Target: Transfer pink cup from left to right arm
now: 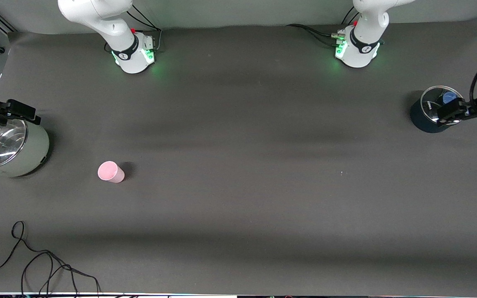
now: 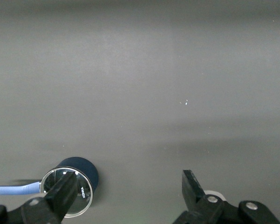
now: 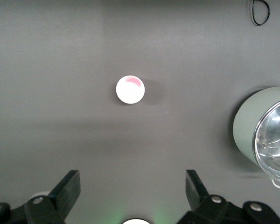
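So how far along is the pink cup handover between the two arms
The pink cup stands on the table toward the right arm's end, beside the grey pot, held by neither arm. The right claw is open above it; the left claw is open over the dark container. That fits either a cup awaiting pickup or one set down after the handover.

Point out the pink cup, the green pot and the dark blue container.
pink cup (image 1: 110,171), front view, its side wall.
green pot (image 1: 31,151), front view, its outer wall.
dark blue container (image 1: 422,120), front view, its outer wall.
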### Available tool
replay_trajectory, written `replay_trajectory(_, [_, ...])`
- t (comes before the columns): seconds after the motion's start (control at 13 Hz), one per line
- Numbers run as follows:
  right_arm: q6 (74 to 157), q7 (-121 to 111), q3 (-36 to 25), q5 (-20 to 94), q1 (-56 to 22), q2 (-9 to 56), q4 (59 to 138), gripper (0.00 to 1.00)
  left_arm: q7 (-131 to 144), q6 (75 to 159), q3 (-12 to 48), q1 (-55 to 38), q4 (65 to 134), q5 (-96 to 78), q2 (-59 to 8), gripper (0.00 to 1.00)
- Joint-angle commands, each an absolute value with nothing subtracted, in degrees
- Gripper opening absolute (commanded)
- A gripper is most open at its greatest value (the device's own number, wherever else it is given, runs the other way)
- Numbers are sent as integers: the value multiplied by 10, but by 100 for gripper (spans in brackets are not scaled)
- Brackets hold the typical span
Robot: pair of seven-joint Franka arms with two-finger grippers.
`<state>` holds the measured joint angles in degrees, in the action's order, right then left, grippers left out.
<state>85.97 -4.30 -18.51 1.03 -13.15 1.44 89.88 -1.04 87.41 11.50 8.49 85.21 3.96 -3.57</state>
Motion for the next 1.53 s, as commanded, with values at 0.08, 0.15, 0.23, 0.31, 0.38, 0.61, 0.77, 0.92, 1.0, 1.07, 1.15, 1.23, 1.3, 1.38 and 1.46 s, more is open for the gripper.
replay_trajectory(0.08, [846,-45,-67,-4,-31,11,884,100,-18,872,54,24,874,12,-11,100])
replay_trajectory(0.15, [846,-44,-58,-6,-30,11,884,100,-18,872,54,24,874,11,-11,100])
replay_trajectory(0.23, [846,-33,-55,-9,-31,11,883,100,-18,868,53,23,875,11,-11,100])
replay_trajectory(0.31, [846,-14,-58,-9,-36,11,883,100,-18,867,54,23,875,10,-11,100])
replay_trajectory(0.38, [846,-11,-61,-10,-49,11,884,100,-18,870,53,20,875,10,-11,100])
replay_trajectory(0.61, [848,-11,-62,-13,-54,19,882,100,-18,872,10,-30,875,10,-12,100])
replay_trajectory(0.77, [851,-11,-62,-12,-55,19,883,100,-18,871,-18,-57,874,10,-11,100])
replay_trajectory(0.92, [851,-11,-62,-12,-55,19,883,100,-18,868,-18,-57,872,10,-11,100])
replay_trajectory(1.0, [851,-11,-62,-11,-55,20,883,100,-18,867,-18,-57,873,10,-11,100])
replay_trajectory(1.07, [852,-11,-62,-11,-55,20,883,100,-18,866,-18,-58,873,10,-12,100])
replay_trajectory(1.15, [852,-11,-62,-11,-55,20,884,100,-18,864,-18,-58,874,10,-12,100])
replay_trajectory(1.23, [853,-11,-62,-11,-54,20,883,100,-18,863,-18,-58,874,10,-12,100])
replay_trajectory(1.3, [852,-12,-63,-11,-52,20,884,100,-18,865,-18,-58,874,10,-12,100])
replay_trajectory(1.38, [852,-13,-63,-11,-52,19,884,100,-18,867,-18,-58,874,7,-13,100])
replay_trajectory(1.46, [852,-11,-63,-11,-54,19,884,100,-19,865,-18,-58,875,-8,-13,100])
